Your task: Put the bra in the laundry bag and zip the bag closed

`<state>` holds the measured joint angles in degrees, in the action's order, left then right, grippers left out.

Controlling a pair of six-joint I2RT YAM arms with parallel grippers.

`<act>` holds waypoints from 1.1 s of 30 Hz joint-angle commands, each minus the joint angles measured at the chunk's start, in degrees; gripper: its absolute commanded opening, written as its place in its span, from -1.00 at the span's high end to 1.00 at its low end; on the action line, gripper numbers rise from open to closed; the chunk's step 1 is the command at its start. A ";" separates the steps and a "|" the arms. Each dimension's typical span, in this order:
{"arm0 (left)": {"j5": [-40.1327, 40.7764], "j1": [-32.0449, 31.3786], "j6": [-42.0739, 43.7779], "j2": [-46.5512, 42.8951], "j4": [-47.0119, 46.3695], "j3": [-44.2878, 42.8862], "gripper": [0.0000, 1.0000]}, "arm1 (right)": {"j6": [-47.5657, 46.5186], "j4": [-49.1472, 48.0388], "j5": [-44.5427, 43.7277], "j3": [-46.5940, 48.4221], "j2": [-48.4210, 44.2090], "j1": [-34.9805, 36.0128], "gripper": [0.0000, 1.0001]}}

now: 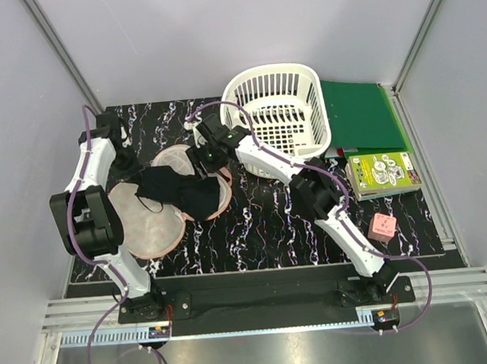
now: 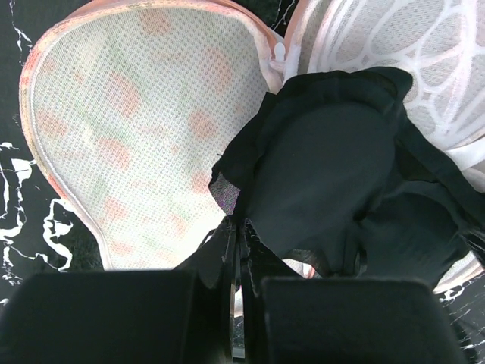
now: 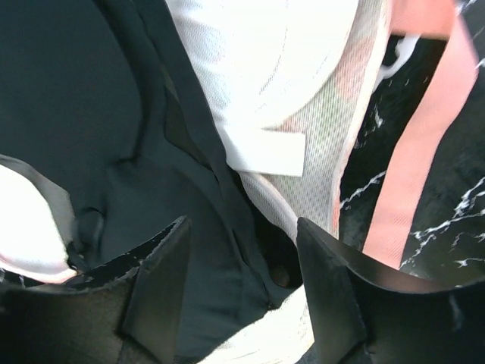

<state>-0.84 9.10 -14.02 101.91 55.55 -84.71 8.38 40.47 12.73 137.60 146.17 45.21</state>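
The laundry bag point(image 1: 150, 227) lies unzipped and spread open in two rounded halves on the black marbled table, pale mesh lining up. The black bra point(image 1: 179, 194) lies across the join of the two halves. My left gripper point(image 1: 145, 183) is shut, pinching the bra's point(image 2: 333, 174) near edge at its tips point(image 2: 239, 227), over the bag's mesh lining point(image 2: 136, 129). My right gripper point(image 1: 200, 170) is open and hovers low over the bra point(image 3: 76, 114) and the bag's mesh rim point(image 3: 303, 83), the fabric between its fingers point(image 3: 163, 277).
A white slotted basket point(image 1: 276, 112) stands just behind the right arm. A green folder point(image 1: 360, 114), a book point(image 1: 382, 174) and a pink cube point(image 1: 382, 227) lie at the right. A white label point(image 3: 265, 152) is sewn inside the bag.
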 commanded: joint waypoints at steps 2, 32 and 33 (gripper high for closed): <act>-1.09 0.30 -0.74 -3.29 -2.99 0.24 0.93 | -2.93 0.31 1.60 -1.72 -0.88 0.14 -0.26; -14.01 -3.03 -3.82 7.08 -6.94 -9.25 1.00 | 5.68 0.05 -8.43 -18.07 -14.24 0.58 1.00; -13.49 -3.74 -3.56 7.16 -7.03 -9.60 0.99 | 5.59 -0.04 -8.25 -17.81 -14.51 0.58 1.00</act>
<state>-10.61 7.81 -16.97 108.64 50.46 -91.22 13.19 41.69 5.96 119.33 135.52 45.32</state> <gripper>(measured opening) 0.009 0.010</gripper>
